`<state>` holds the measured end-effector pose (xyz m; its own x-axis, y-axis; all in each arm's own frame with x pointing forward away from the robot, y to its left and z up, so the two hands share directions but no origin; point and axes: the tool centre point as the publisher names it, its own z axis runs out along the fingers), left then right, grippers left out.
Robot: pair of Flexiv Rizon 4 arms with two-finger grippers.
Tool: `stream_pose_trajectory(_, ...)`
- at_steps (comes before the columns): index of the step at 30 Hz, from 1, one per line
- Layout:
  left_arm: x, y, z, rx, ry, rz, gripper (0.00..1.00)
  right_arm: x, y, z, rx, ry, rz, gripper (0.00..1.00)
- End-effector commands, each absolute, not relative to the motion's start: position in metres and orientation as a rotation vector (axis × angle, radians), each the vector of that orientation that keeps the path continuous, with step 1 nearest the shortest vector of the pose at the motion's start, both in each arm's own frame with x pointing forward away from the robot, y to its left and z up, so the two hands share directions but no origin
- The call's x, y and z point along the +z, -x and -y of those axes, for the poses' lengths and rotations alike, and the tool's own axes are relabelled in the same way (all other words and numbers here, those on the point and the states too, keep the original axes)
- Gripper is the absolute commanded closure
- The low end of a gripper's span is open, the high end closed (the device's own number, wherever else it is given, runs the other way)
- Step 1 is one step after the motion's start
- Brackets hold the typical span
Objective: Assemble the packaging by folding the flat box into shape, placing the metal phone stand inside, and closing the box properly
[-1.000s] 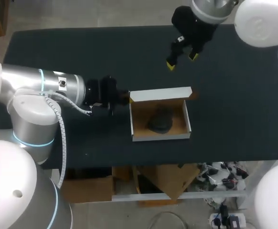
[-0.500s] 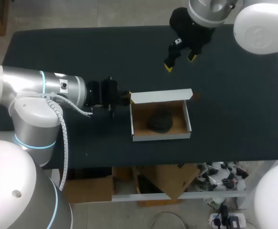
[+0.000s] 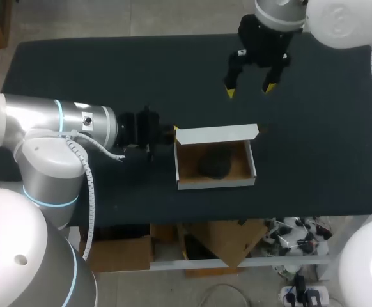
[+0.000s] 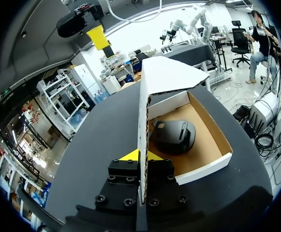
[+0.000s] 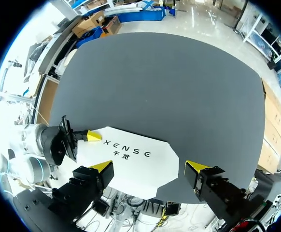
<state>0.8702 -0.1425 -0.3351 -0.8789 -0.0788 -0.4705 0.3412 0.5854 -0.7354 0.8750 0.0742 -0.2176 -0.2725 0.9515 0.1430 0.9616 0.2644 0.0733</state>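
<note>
box [image 3: 215,183]: white outside, brown inside, stood open
lid [image 3: 217,134]: was raised near upright along the far wall
phone stand [image 3: 214,164]: dark, lay inside the box

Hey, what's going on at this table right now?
The left gripper is shut on the left end of the lid, holding it raised over the open box. The dark phone stand already lies inside. The right gripper hovers over the table beyond the box, fingers open, touching nothing. The box is not yet closed.
</note>
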Motion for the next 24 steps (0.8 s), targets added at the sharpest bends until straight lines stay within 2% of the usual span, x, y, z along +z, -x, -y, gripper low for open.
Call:
stream_pose_trajectory(1, -0.344, -0.866, 0.144, -1.226, -0.211, -2.342, 1.00, -0.220, -0.874, -0.072, -0.170, 1.875, 2.388, 0.00)
stream_pose_trajectory(24, -0.348, -0.858, 0.144, -1.189, -0.238, -2.297, 1.00, -0.242, -0.849, -0.058, -0.114, 1.982, 2.094, 0.00)
